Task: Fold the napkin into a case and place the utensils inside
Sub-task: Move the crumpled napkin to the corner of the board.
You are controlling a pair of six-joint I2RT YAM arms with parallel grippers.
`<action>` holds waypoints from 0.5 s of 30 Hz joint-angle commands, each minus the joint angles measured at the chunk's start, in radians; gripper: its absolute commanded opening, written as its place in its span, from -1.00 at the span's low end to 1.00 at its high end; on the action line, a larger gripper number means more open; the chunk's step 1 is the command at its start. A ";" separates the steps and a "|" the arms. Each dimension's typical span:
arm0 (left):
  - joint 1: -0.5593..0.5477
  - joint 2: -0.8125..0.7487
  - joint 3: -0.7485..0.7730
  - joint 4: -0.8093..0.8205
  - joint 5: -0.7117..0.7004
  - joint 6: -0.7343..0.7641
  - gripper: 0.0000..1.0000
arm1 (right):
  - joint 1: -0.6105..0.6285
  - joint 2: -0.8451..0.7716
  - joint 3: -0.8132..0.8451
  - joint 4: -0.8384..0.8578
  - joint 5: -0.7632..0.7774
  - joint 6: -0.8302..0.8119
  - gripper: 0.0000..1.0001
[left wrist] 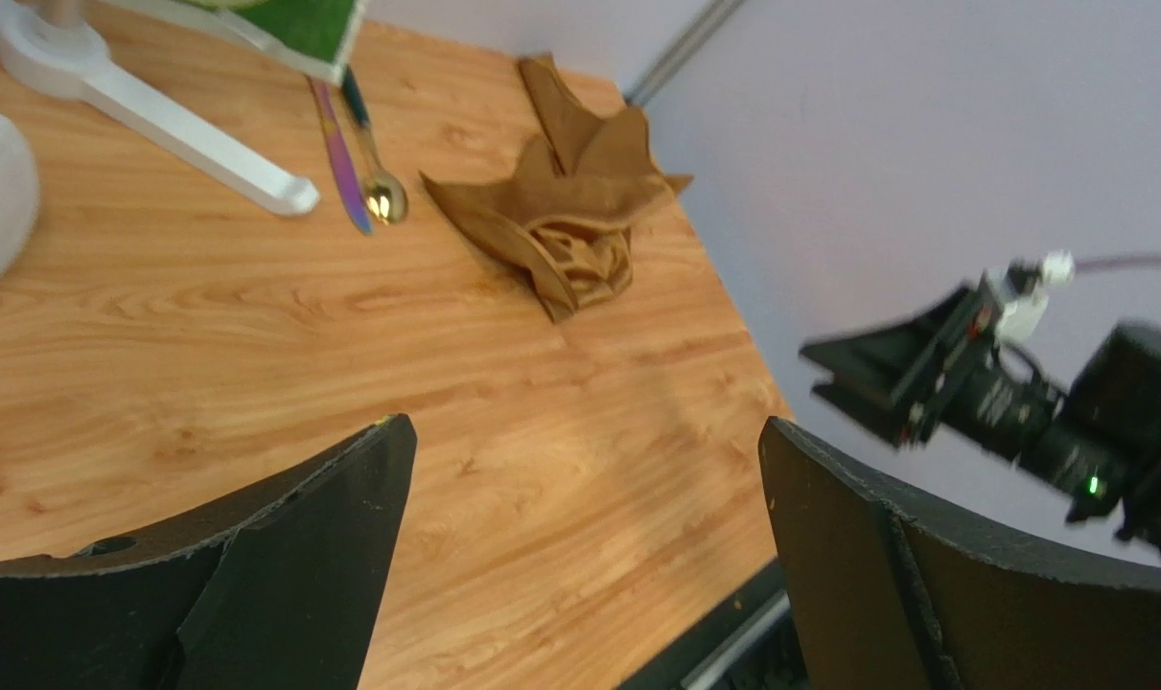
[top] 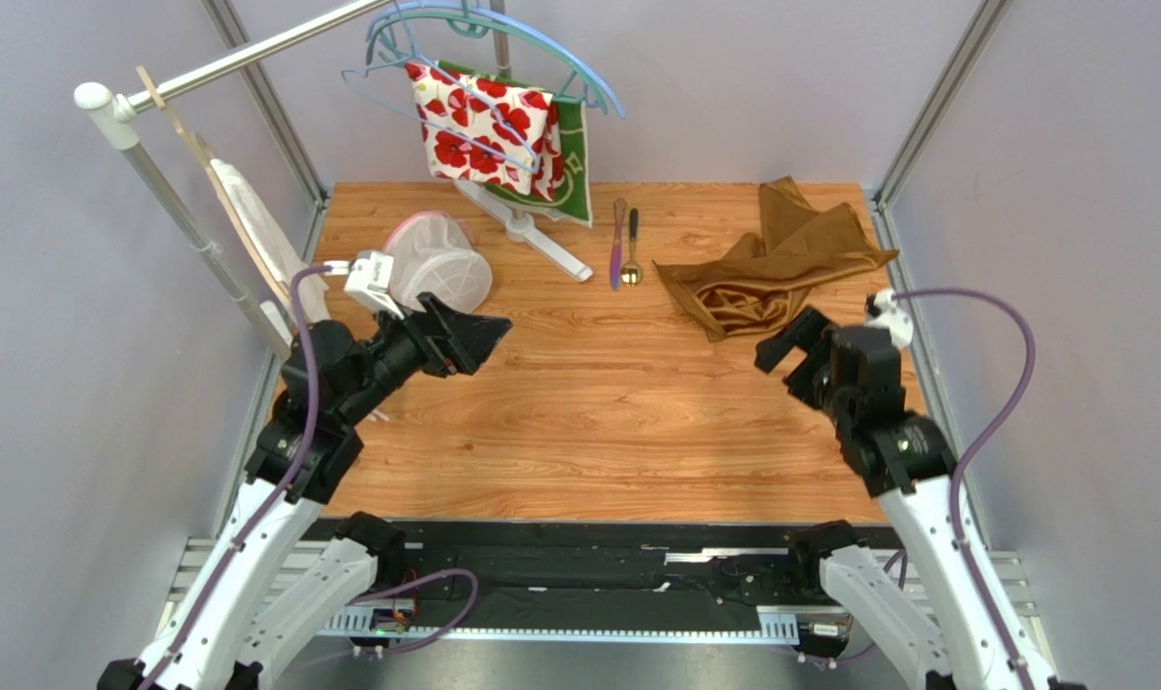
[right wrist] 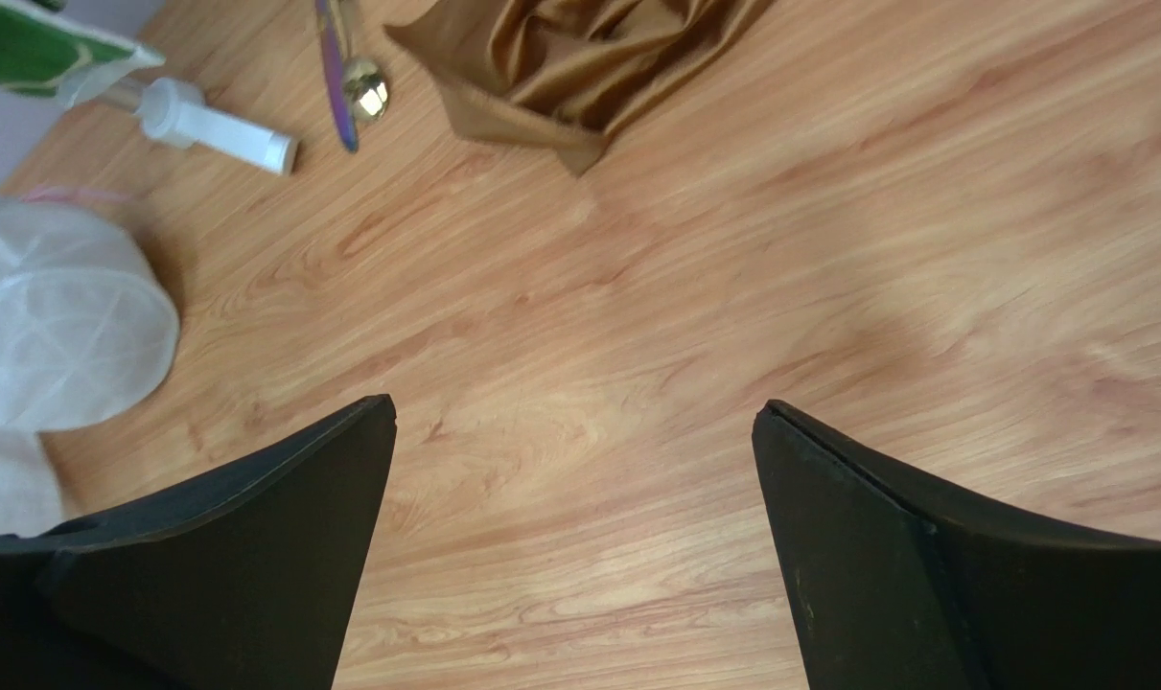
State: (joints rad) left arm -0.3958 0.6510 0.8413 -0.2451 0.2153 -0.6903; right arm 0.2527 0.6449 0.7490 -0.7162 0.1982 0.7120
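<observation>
The golden-brown satin napkin (top: 766, 266) lies as a crumpled heap at the back right of the wooden table (top: 600, 417). No case is in view. The utensils lie side by side to its left: a purple-pink knife (top: 618, 245) and a gold-bowled spoon (top: 631, 256). My left gripper (top: 485, 338) hovers open over the left side of the table, far from them. My right gripper (top: 788, 345) stands open just in front of the napkin, holding nothing. The left wrist view shows the napkin (left wrist: 564, 216), knife (left wrist: 338, 158) and spoon (left wrist: 381, 194) beyond my open left gripper (left wrist: 583, 431). The right wrist view shows the napkin (right wrist: 586, 58) ahead of my open right gripper (right wrist: 572, 410).
A white mesh basket (top: 435, 259) lies on its side at the back left. Behind it a white stand (top: 536, 230) carries hangers with a red-flowered white cloth (top: 488, 122) and a green cloth (top: 582, 173). A white rail (top: 183, 216) leans along the left wall.
</observation>
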 commanded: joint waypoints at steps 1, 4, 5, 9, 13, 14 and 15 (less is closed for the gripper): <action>0.002 0.154 0.051 0.066 0.179 -0.038 0.92 | -0.047 0.277 0.290 -0.071 0.162 -0.129 1.00; -0.046 0.296 0.139 0.037 0.086 -0.026 0.78 | -0.144 0.427 0.467 -0.074 0.181 -0.163 1.00; -0.069 0.333 0.168 0.023 0.038 -0.003 0.78 | -0.197 0.525 0.510 -0.059 0.152 -0.193 1.00; -0.220 0.540 0.352 -0.008 -0.160 0.064 0.80 | -0.322 0.795 0.728 -0.034 0.063 -0.256 1.00; -0.290 0.806 0.499 -0.008 -0.198 0.101 0.74 | -0.374 1.076 0.955 -0.005 -0.035 -0.321 0.71; -0.304 0.838 0.525 0.024 -0.214 0.106 0.68 | -0.377 1.126 1.048 -0.008 -0.071 -0.330 0.68; -0.314 0.866 0.538 0.044 -0.249 0.112 0.68 | -0.378 1.233 1.090 -0.011 -0.098 -0.336 0.64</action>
State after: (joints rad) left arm -0.6651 1.4063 1.3060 -0.2432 0.0845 -0.6380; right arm -0.1146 1.6730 1.6600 -0.7467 0.2207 0.4633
